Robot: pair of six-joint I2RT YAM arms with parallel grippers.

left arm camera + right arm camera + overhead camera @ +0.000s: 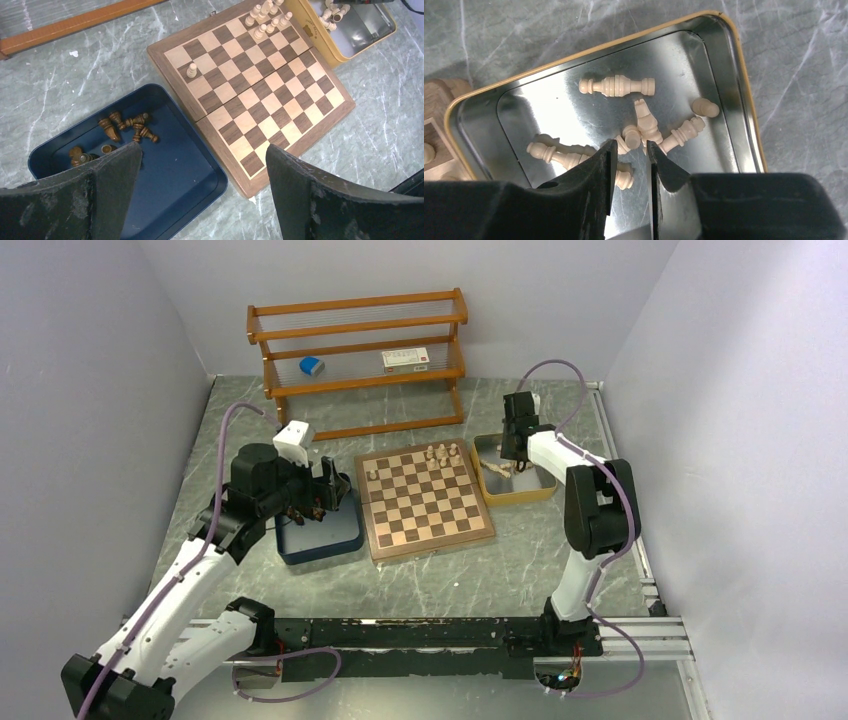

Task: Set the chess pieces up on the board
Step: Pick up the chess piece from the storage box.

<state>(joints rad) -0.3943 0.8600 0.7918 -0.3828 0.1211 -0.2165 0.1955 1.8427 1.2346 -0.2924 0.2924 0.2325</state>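
You are holding the right gripper [631,145], jaws narrowly parted and pinching nothing, over pale cream chess pieces [646,125] lying tangled in the yellow-rimmed metal tray [684,55] beside the chequered wooden board [430,512], so closing is risking grabbing two.

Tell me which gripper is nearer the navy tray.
Left. The left gripper hangs right over the navy tray; the right gripper is across the board, above the yellow tray.
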